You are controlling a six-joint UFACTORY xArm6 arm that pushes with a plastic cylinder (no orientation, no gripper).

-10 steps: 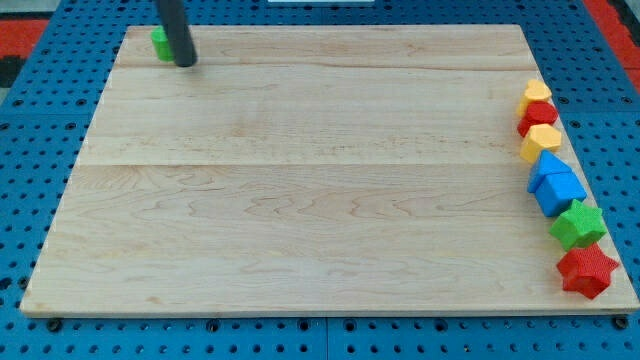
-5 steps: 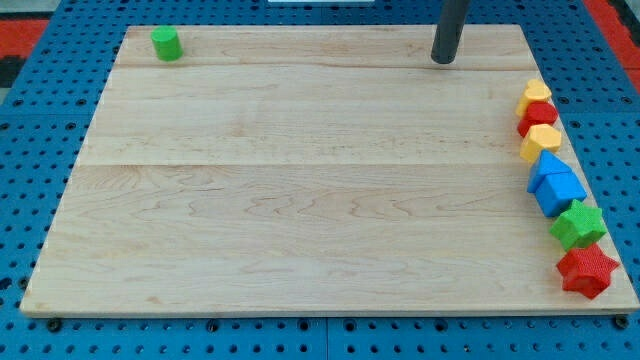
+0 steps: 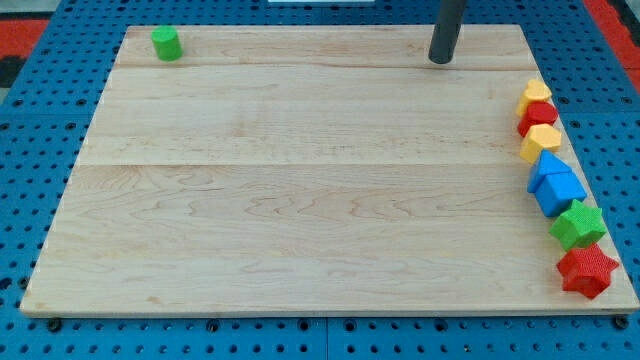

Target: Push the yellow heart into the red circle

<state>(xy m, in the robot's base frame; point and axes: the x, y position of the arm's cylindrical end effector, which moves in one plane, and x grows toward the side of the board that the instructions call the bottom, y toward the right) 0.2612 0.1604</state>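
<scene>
**Tip near the top edge, blocks lining the right edge**

My tip (image 3: 440, 61) is resting on the wooden table (image 3: 300, 200) near its top edge, right of centre, touching no block; there is no claw to report. The yellow heart (image 3: 536, 92) is sitting at the right edge, heading a column: red circle (image 3: 538, 115) touching it, then a yellow block (image 3: 541, 141), two blue blocks (image 3: 555, 180), green star (image 3: 578, 224), red star (image 3: 587, 271). A green cylinder (image 3: 166, 43) is standing in the top-left corner.
</scene>
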